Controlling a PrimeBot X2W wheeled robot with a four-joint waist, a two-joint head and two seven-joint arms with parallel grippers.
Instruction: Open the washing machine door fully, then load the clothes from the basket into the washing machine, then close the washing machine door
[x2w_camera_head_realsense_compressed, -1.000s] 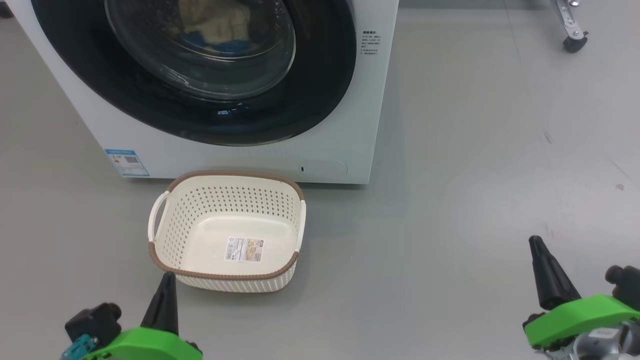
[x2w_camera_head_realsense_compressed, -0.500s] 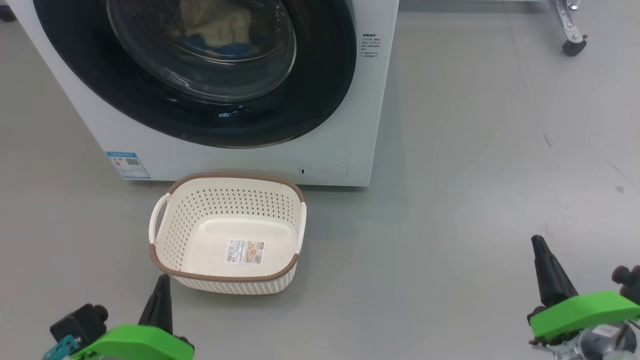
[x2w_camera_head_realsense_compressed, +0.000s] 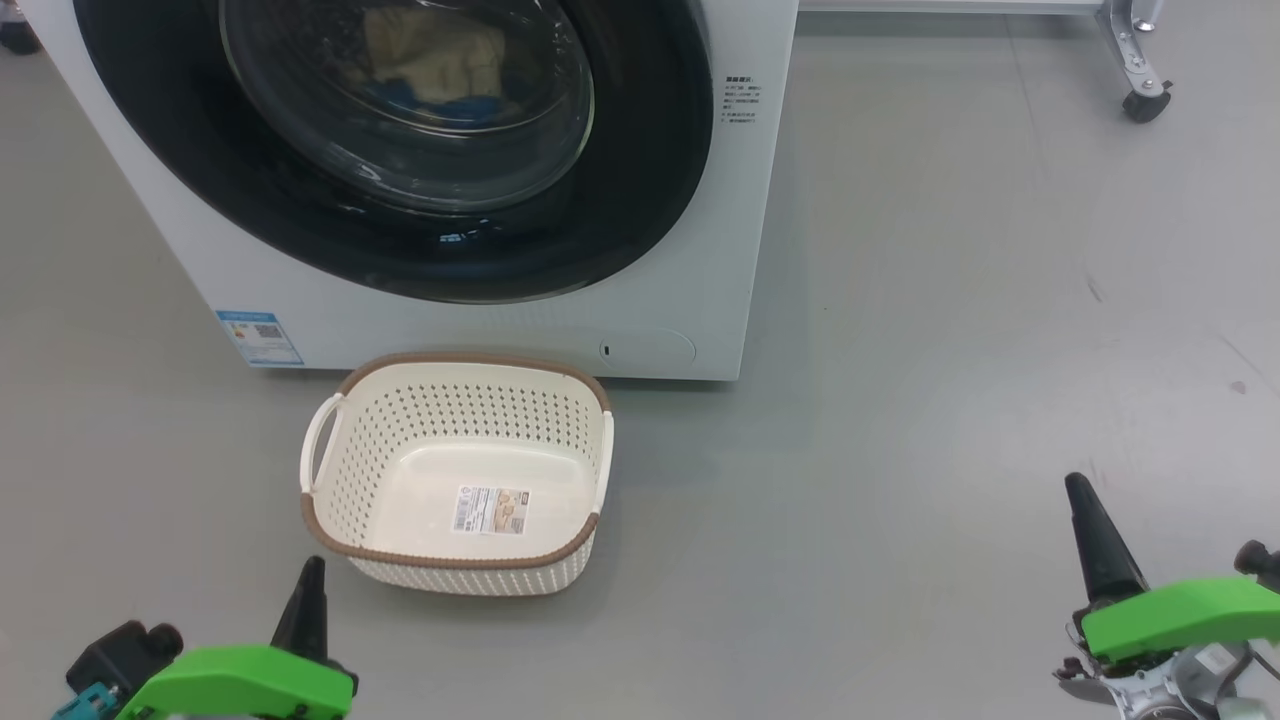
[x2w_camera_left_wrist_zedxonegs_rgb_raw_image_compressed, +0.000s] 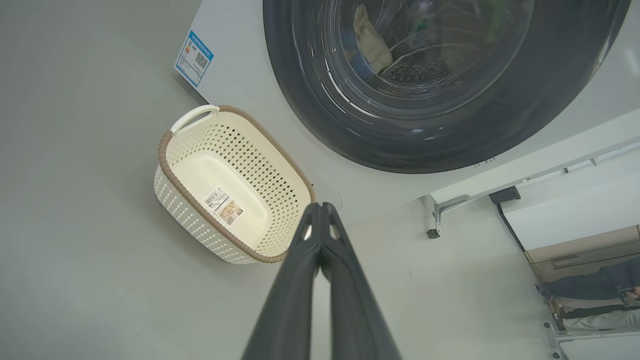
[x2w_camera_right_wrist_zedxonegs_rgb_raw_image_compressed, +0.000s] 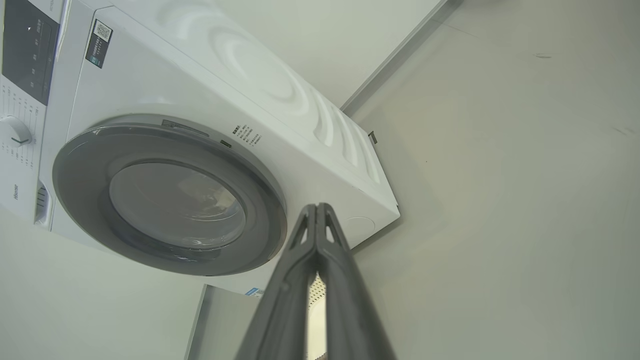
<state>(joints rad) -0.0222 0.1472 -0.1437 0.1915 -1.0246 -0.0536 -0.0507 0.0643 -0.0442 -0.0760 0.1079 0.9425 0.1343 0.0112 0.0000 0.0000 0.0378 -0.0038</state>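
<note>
1. Washing machine (x2w_camera_head_realsense_compressed: 690, 260): white, standing on the grey floor (x2w_camera_head_realsense_compressed: 950, 300), front facing the head view; small blue label (x2w_camera_head_realsense_compressed: 259, 337) low at its left corner, round flap (x2w_camera_head_realsense_compressed: 650, 348) low toward its right.
2. Washing machine door (x2w_camera_head_realsense_compressed: 655, 150): shut flat against the front, wide glossy black rim around the bulging glass.
3. Clothes (x2w_camera_head_realsense_compressed: 440, 55): inside the machine, seen through the door glass as cream fabric with a strip of blue beneath.
4. Basket (x2w_camera_head_realsense_compressed: 455, 360): upright on the floor just in front of the machine, below the door; bare bottom with its sticker (x2w_camera_head_realsense_compressed: 492, 509) showing.
5. Left gripper (x2w_camera_head_realsense_compressed: 309, 572): low at the lower left of the head view, near the basket's near left corner but apart from it; fingers pressed together, holding nothing.
6. Right gripper (x2w_camera_head_realsense_compressed: 1079, 492): at the lower right, well apart from basket and machine, over bare floor; fingers likewise together, holding nothing.
7. Caster wheel (x2w_camera_head_realsense_compressed: 1143, 103): at the upper right, well apart from the machine.
</note>
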